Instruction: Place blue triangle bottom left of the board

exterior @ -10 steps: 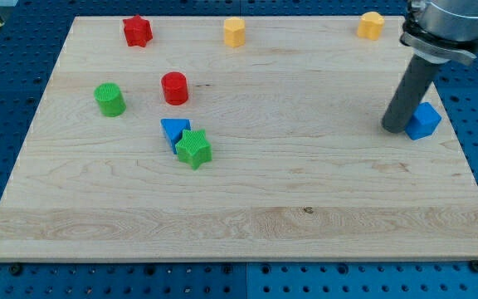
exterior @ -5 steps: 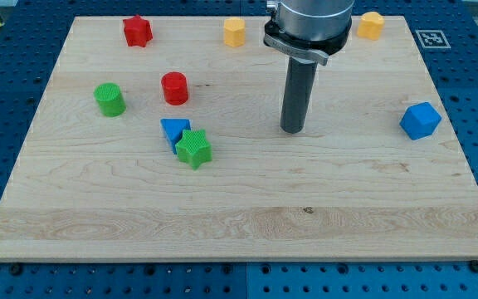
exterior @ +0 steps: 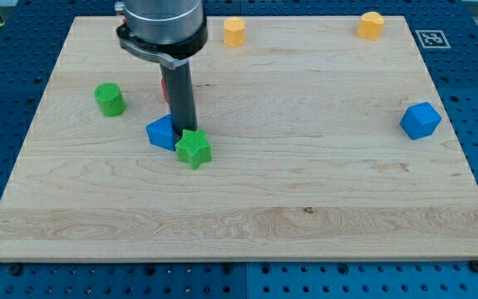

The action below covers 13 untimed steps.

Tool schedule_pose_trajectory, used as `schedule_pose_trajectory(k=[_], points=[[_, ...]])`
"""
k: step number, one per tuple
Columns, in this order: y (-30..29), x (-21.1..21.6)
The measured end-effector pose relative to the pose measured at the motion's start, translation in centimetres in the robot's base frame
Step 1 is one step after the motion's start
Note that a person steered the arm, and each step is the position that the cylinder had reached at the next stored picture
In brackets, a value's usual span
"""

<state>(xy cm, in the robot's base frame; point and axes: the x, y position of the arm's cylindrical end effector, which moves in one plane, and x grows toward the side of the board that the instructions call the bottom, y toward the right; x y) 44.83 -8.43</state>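
Observation:
The blue triangle [exterior: 162, 133] lies left of the board's middle, touching the green star [exterior: 193, 149] at its lower right. My tip [exterior: 184, 130] stands right against the triangle's right side, just above the green star. The rod hides most of the red cylinder [exterior: 164, 90] behind it.
A green cylinder [exterior: 109, 99] stands at the left. A yellow block [exterior: 235, 31] and another yellow block [exterior: 371, 25] sit along the top edge. A blue cube [exterior: 421, 120] sits at the right. The wooden board [exterior: 239, 224] rests on a blue perforated table.
My tip has swept from the view's right, beside the blue cube, leftwards to the blue triangle. The triangle has shifted slightly left and turned. The red star is now hidden by the arm.

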Motion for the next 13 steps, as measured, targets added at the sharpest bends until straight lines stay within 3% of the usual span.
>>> schedule_pose_trajectory(k=[2, 5, 8, 11, 13], points=[[-1.6, 1.6], [-4.8, -1.8], [-5.8, 1.5], [-10.2, 1.2], [-10.2, 2.7]])
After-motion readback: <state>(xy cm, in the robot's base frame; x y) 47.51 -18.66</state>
